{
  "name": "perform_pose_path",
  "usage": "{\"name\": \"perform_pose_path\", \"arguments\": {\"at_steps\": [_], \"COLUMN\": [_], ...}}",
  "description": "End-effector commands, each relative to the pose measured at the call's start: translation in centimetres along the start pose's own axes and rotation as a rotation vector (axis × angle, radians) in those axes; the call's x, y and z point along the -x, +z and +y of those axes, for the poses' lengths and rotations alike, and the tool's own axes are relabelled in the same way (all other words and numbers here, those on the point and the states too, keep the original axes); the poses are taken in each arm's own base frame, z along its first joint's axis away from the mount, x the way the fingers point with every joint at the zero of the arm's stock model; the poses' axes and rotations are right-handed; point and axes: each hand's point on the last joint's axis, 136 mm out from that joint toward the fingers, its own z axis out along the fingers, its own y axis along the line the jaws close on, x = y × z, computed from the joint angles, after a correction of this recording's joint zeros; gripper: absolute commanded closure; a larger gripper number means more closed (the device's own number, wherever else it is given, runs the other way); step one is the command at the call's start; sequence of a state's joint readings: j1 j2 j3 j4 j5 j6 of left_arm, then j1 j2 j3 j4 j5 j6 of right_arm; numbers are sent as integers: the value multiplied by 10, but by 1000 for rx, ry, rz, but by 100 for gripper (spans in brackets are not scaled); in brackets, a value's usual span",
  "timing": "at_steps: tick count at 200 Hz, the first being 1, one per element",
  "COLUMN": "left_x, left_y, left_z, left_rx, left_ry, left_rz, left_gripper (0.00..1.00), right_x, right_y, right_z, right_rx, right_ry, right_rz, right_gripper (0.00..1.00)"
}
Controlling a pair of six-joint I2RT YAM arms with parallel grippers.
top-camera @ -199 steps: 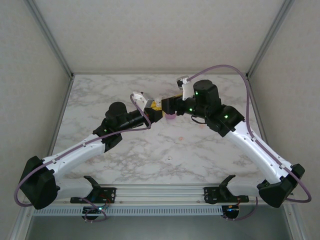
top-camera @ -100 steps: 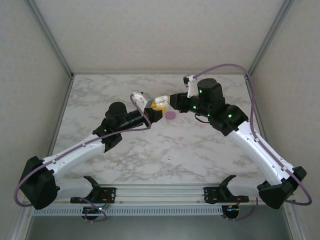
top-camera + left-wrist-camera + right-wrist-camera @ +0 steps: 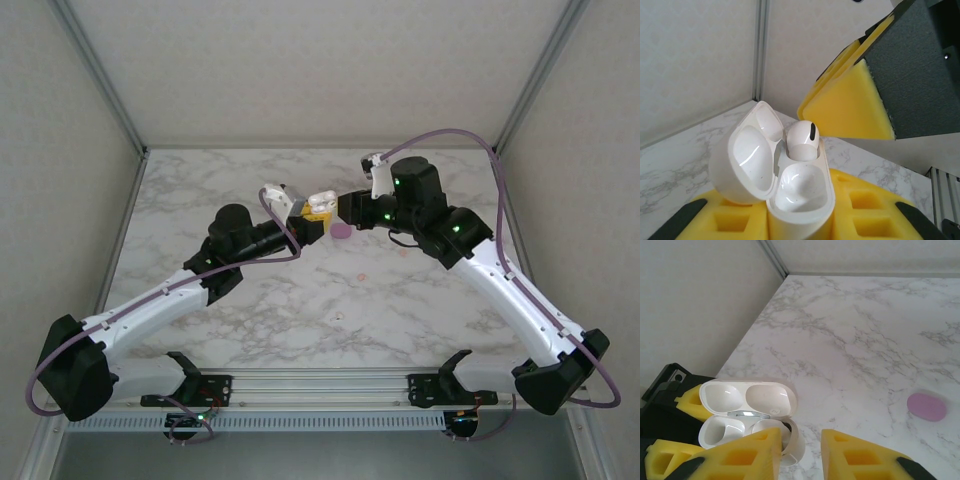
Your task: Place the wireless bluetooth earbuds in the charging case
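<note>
I have left end effector [image 3: 316,215] clamping open white plastic charging case [image 3: 802,192] as fixture; right end effector [image 3: 802,442], barely parted, empty, above white earbud [image 3: 802,137].

Light is bright, even and diffuse, coming from overhead. On the marble table [image 3: 200,200] the arms cast only faint, soft-edged shadows. Small white highlights glint in the glossy lid hollows of the charging case [image 3: 747,150]. In the right wrist view the yellow pads [image 3: 740,457] at the bottom edge look soft, while the marble beyond stays sharp.
</note>
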State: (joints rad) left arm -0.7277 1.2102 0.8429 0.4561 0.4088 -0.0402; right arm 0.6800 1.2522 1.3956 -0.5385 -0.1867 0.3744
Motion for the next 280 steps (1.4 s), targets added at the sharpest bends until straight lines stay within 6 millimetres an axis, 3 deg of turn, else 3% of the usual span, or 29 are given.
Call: {"name": "perform_pose_path", "arguments": {"at_steps": [1, 62, 131, 151, 168, 190, 241, 280], "left_x": [28, 28, 24, 26, 26, 25, 20, 18], "left_y": [-5, -9, -25, -32, -41, -54, -74, -78], "left_z": [-13, -12, -10, -12, -13, -15, -16, -17], "left_rx": [-27, -18, 27, 34, 46, 64, 97, 98], "left_ry": [42, 46, 64, 60, 59, 58, 94, 107], "left_rz": [-60, -58, -47, -34, -29, -28, -12, -8], "left_gripper": [97, 97, 97, 97, 98, 98, 98, 98], "right_x": [12, 5, 6, -4, -32, -92, -209, -269], "right_y": [-4, -5, -46, -52, -51, -38, 30, 49], "right_z": [14, 4, 1, -18, -52, -86, -79, -71], "right_rx": [56, 0, -38, -132, -283, -401, -290, -330], "right_ry": [-13, -4, 5, 74, 191, 355, 620, 648], "right_rz": [-21, 18, -71, -74, -34, 99, 488, 640], "right_gripper": [70, 68, 60, 59, 59, 56, 50, 48]}}
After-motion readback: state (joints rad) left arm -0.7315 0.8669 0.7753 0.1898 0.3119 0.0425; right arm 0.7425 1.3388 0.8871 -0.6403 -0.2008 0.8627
